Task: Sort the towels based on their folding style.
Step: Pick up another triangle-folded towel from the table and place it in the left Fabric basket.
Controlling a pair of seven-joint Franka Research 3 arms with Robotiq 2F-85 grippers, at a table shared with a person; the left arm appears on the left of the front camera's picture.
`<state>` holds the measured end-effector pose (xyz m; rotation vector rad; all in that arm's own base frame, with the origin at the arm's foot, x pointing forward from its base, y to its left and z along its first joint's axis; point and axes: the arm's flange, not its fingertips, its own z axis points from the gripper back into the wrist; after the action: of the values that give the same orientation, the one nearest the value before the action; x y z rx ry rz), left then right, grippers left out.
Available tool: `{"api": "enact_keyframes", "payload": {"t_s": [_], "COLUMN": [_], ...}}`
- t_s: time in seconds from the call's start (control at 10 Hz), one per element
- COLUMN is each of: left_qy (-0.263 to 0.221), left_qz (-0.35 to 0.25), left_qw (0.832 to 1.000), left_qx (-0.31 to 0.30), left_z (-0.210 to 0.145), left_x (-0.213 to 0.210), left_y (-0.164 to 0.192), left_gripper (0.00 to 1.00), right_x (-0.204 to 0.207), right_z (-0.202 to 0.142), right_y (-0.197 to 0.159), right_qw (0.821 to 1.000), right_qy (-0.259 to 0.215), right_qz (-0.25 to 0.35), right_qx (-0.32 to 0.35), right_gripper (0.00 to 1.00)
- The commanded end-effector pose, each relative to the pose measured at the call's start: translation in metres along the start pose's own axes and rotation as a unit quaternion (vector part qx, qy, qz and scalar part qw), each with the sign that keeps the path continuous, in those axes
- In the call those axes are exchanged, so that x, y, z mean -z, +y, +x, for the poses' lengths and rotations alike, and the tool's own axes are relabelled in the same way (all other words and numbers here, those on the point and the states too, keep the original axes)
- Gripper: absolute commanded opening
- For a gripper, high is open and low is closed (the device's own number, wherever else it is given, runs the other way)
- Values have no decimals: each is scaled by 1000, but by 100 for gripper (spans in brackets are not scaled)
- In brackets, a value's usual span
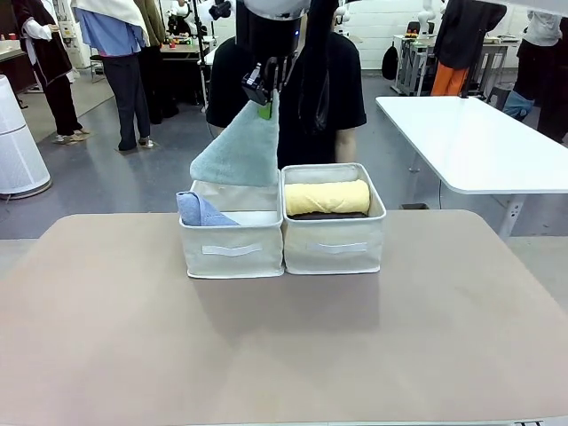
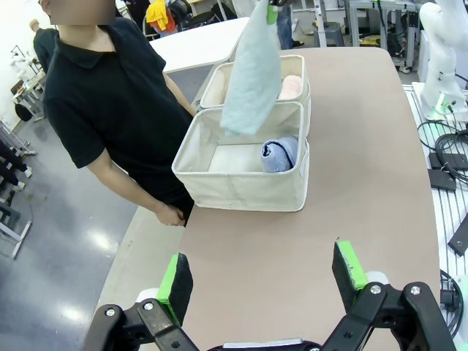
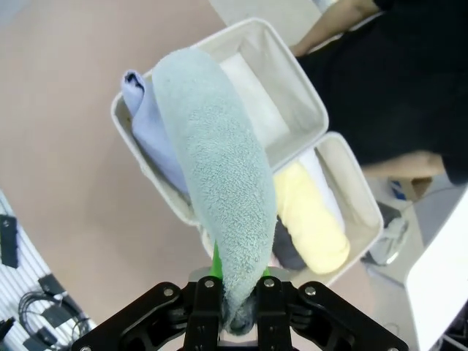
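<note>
Beige tabletop [image 1: 284,355] holds two fabric bins [image 1: 232,253] of towels [image 1: 327,197]; white table [image 1: 470,142] beyond.

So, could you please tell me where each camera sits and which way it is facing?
Front view: fixed between the arms, looking across the table at the person; the right pincer holds the grey-teal towel above the left bin.
Left wrist view: on the left wrist, looking along the open left pincer over the table toward the bins.
Right wrist view: on the right wrist, looking down the shut right pincer at the bins.
Shared: all three show the grey-teal towel and the light blue towel.
</note>
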<state>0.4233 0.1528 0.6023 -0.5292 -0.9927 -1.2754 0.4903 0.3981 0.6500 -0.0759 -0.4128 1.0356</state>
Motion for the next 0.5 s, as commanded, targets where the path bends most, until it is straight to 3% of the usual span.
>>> {"api": "enact_keyframes", "payload": {"t_s": [0.0,0.4], "left_qy": [-5,-5], "left_qz": [-1,-1], "left_qw": [1000,1000], "left_qx": [2,2], "left_z": [1,1], "left_x": [-1,-1], "left_y": [-1,-1], "left_gripper": [100,100], "right_x": [13,45], "right_z": [31,43], "right_y": [-20,-37], "right_qw": [999,997], "right_qy": [-14,21], "right_qz": [8,42], "right_qx": [-35,-59], "right_gripper": [15,15]}}
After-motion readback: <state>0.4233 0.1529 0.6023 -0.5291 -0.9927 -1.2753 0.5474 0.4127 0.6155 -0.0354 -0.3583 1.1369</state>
